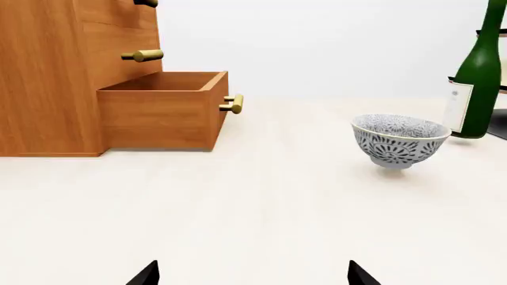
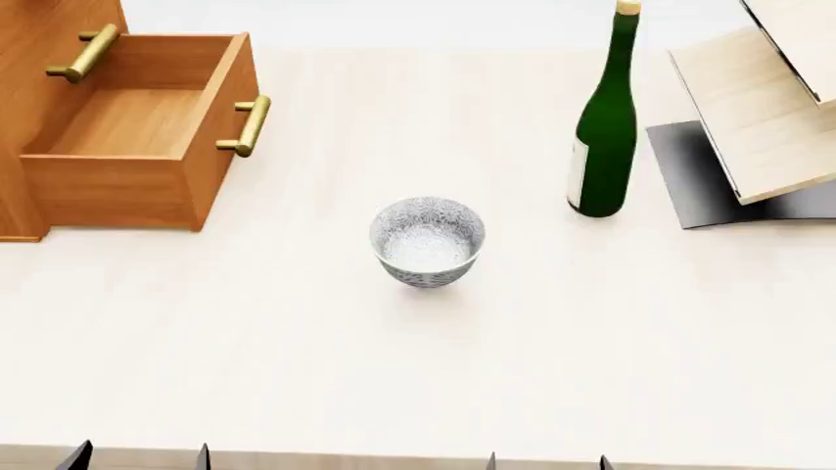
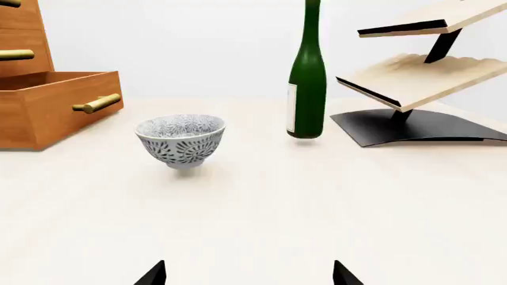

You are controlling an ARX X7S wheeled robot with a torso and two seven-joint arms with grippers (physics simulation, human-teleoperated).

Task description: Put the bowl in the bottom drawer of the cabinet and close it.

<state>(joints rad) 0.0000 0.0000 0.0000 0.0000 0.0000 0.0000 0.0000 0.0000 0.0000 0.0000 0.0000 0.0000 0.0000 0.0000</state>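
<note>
**Only dark fingertip wedges are shown of the robot**

Very little of the robot's body is seen. In each wrist view, two small black, pointed, wedge-shaped fingertips [image 1: 146, 274] [image 3: 153, 274] are shown at the frame's edge, matte and unmarked. In the head view, four similar dark triangular tips [image 2: 76, 457] are seen along the near edge. No cables, screws or markings can be made out.
</note>
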